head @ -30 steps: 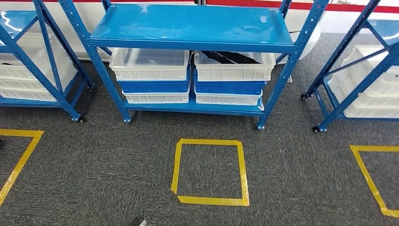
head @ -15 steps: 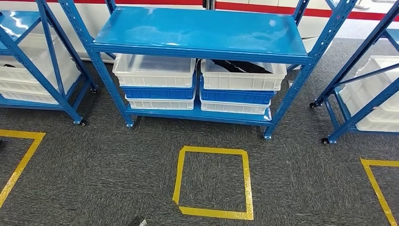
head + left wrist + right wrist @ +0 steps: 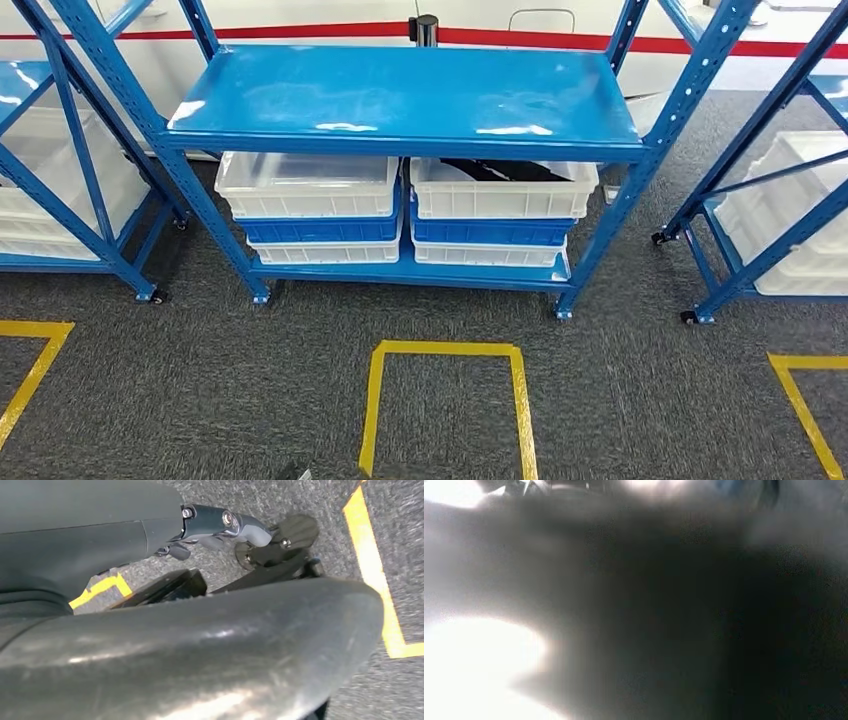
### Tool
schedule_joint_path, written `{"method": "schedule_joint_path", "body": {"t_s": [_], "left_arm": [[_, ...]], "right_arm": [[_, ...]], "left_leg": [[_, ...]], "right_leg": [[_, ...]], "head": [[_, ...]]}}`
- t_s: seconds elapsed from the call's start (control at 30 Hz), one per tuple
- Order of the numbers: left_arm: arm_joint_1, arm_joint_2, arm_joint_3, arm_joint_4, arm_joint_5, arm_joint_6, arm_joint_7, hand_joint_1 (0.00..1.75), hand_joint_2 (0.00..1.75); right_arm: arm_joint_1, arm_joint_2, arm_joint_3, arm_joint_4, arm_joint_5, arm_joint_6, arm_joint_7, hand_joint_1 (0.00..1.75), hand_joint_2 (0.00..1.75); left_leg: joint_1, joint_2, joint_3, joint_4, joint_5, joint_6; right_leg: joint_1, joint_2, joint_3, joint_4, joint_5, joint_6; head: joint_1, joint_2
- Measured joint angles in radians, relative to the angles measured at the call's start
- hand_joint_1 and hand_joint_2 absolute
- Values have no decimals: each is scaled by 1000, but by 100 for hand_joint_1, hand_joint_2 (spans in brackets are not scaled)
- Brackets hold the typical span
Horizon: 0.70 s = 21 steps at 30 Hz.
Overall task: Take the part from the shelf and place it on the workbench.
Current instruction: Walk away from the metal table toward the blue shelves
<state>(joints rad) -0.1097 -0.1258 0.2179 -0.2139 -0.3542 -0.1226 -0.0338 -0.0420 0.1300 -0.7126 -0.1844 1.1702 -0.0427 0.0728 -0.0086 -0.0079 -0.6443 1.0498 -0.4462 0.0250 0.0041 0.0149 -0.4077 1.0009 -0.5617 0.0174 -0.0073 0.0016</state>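
Where the blue shelf stands straight ahead in the head view, the part, a flat dark object, lies inside the upper white bin on the right side of the lower level; its far end is hidden under the top board, so its shape cannot be told fully. That bin sits on a blue bin, which rests in turn on another white bin. Just beside this stack, on the left, is a matching stack topped by a white bin whose inside looks pale and shows no clear contents. The top board of the shelf is bare and glossy, with light reflections on it.

On the grey carpet in front of the shelf, a square of yellow tape is marked out, cut off by the lower edge of the picture. More tape squares lie near the left and right edges. Further blue racks with white bins stand on either side, a short way from the middle shelf.

The left hand hangs over carpet and a yellow tape line in its wrist view, holding nothing, its dark fingers loosely bent. The right wrist view is a dark blur with glare, so I cannot tell how the right hand's fingers lie.
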Motion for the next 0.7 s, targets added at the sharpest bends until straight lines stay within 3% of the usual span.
{"method": "schedule_joint_path", "body": {"t_s": [0.03,0.1,0.17,0.23,0.3,0.33,0.4,0.43,0.47,0.53,0.6,0.67,0.7], "left_arm": [[-1,0,0,0,0,0,0,0,0],[-3,0,0,-1,1,0,0,0,0],[-5,0,0,-1,1,0,0,0,0],[-6,0,0,-1,1,0,-1,0,0],[-5,-1,0,-1,2,0,0,0,0],[-4,-1,0,-1,3,0,0,0,0],[-4,-2,0,-1,6,0,0,0,0],[-4,-2,0,-1,6,0,0,0,0],[-4,-1,0,-1,7,1,0,0,0],[-5,-1,0,-1,7,1,0,0,0],[-5,-2,0,-1,8,1,0,0,0],[-7,-2,0,-2,8,1,0,0,0],[-7,-2,0,-2,9,1,0,0,0]], "right_arm": [[-1,0,0,0,1,0,0,0,0],[-2,-1,0,0,2,0,0,0,0],[-4,-2,0,0,2,0,0,0,0],[-5,-2,0,0,2,0,0,0,0],[-4,-2,0,0,2,0,-1,0,0],[-2,-3,0,0,2,0,-1,0,0],[1,-4,0,0,2,0,-1,0,0],[0,-3,0,0,2,0,-1,0,0],[-2,-3,0,0,3,0,-1,0,0],[-5,-4,0,0,3,0,-1,0,0],[-3,-5,0,0,3,0,-1,0,0],[-1,-5,0,0,4,0,-1,0,0],[-1,-5,0,0,4,0,-1,0,0]], "left_leg": [[2,-1,15,-9,2,7],[8,-1,47,-18,3,18],[12,0,66,-25,-5,23],[13,-2,78,-27,-18,23],[15,-7,95,-28,-34,21],[16,-9,107,-28,-44,18],[16,-13,125,-27,-64,9],[16,-14,133,-28,-75,2],[14,-13,138,-32,-86,-5],[13,-10,154,-26,-88,-20],[14,-4,161,4,-90,-30],[16,2,120,83,-118,-37],[17,3,80,143,-142,-39]], "right_leg": [[0,-1,8,7,2,6],[-2,-3,-19,63,-6,8],[-4,-4,-95,175,-31,5],[-8,-5,-179,263,-76,5],[-12,-6,-224,263,-94,17],[-15,-6,-226,222,-70,29],[-18,-12,-210,100,23,52],[-17,-20,-200,56,57,49],[-15,-26,-193,32,75,39],[-14,-27,-179,22,76,8],[-19,-21,-153,15,88,-11],[-20,-20,-132,15,87,-24],[-19,-20,-125,15,81,-27]], "head": [[-1,0],[4,0],[8,0],[10,0],[10,0],[10,0],[11,0],[12,0],[12,0],[11,0],[8,0],[4,0],[2,0]]}}
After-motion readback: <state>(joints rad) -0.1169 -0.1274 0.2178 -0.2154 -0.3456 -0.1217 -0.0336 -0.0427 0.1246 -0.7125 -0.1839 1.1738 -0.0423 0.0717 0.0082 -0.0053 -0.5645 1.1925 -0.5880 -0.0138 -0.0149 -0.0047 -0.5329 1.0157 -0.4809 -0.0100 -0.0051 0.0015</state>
